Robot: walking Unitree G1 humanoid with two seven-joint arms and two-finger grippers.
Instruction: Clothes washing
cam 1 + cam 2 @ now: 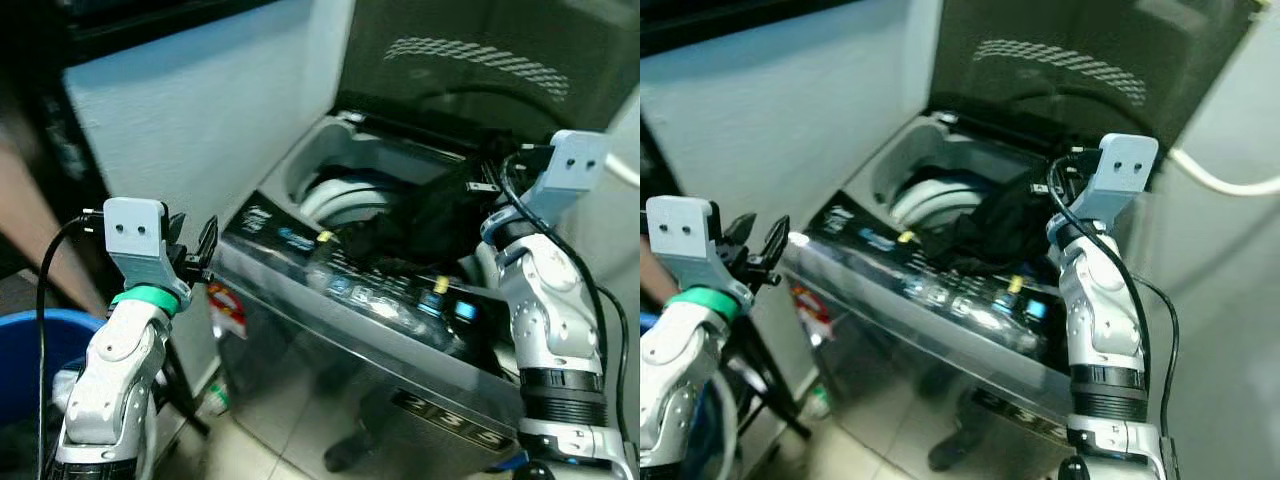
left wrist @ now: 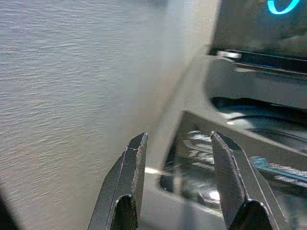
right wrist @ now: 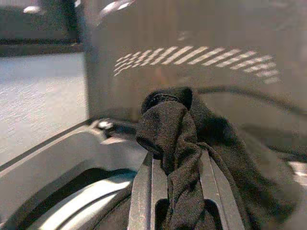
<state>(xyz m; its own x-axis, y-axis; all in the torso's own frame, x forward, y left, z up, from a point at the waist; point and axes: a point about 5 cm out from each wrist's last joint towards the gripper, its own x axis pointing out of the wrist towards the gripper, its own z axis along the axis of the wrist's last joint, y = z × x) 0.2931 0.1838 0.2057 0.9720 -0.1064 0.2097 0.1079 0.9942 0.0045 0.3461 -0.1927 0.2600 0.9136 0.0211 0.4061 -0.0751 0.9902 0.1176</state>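
A top-loading washing machine (image 1: 400, 330) stands open. A black garment (image 1: 420, 225) drapes over the drum opening, pinched between the closed fingers of the right end effector (image 3: 175, 167). The left end effector (image 2: 180, 177) hovers near the machine's front corner, fingers apart, empty.

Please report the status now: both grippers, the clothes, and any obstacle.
Right gripper shut on black garment over open washing machine. Left gripper open, empty, near the machine's front left corner. Garment drapes across the rim.
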